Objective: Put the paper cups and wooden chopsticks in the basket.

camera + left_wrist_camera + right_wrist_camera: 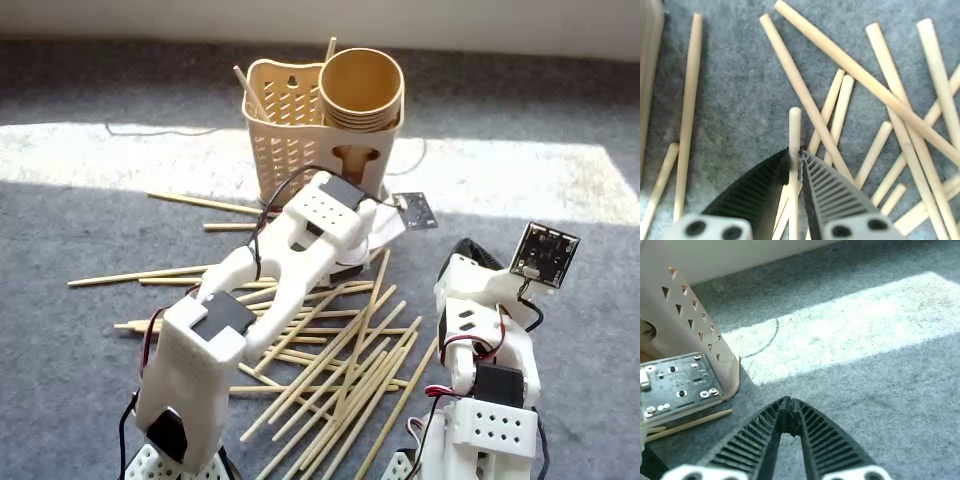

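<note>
White arm shells (300,250), black servos (497,383), red cables (150,340); ribbed black left end effector (796,151)

cream perforated plastic basket (285,130): lower front hidden behind the white left arm (300,250); cut off at the frame edge in the right wrist view. stacked tan paper cups (362,88): bodies sunk inside the basket, count unclear. pale wooden chopsticks (340,370): several covered by that arm. single chopstick (795,125) in the left pincer (796,151): held end hidden between the jaws.
</note>
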Motion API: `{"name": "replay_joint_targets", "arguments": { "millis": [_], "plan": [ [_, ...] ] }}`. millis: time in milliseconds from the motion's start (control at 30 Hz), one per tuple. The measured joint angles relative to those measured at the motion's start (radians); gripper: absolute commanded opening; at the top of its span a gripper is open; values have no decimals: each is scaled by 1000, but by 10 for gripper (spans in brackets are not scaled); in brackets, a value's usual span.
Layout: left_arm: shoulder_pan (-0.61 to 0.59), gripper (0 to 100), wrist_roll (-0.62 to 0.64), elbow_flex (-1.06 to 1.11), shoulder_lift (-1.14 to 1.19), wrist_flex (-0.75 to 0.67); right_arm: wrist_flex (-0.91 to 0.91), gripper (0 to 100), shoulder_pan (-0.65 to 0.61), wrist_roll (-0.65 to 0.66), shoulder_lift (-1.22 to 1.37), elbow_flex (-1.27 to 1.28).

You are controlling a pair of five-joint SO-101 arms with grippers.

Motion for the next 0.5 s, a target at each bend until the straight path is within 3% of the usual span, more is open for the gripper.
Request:
{"name": "replay_joint_targets", "arguments": {
  "millis": [500],
  "plan": [
    [0,6,5,0,-359,224,0,5,0,0,0,3]
  ]
}}
